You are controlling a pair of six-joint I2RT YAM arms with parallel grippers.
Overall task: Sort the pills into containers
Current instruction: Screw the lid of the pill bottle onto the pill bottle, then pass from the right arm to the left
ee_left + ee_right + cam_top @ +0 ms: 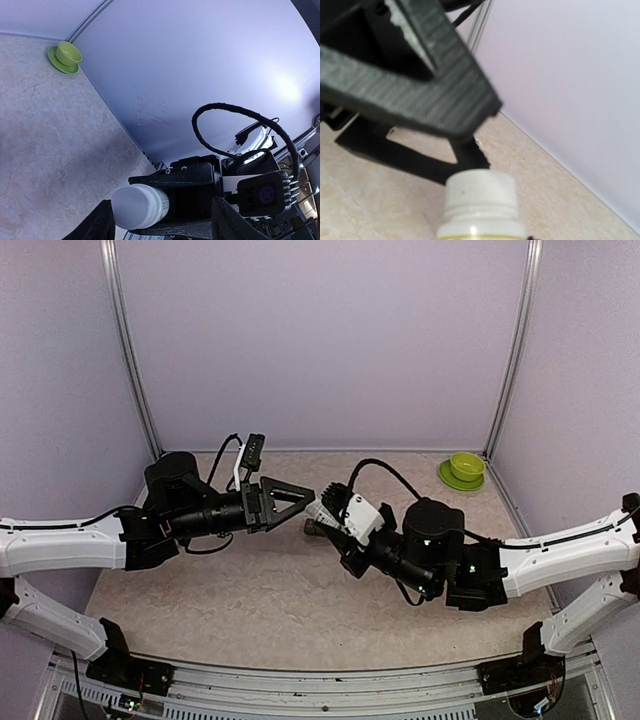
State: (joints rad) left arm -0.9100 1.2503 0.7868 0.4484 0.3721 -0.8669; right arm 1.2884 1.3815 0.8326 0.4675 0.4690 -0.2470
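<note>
White pill bottle (480, 205), clamped in right gripper (336, 522); cap flanked by left gripper (308, 498), jaws set partly open. Containers (318, 529) are laid on table (250, 610) beneath.

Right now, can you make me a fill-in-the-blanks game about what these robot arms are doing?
1. The right gripper holds a ____ bottle.
2. The left gripper has its open fingers on either side of the bottle's ____.
3. The lime-green bowl sits on a matching ____.
Missing words: white; cap; saucer.
</note>
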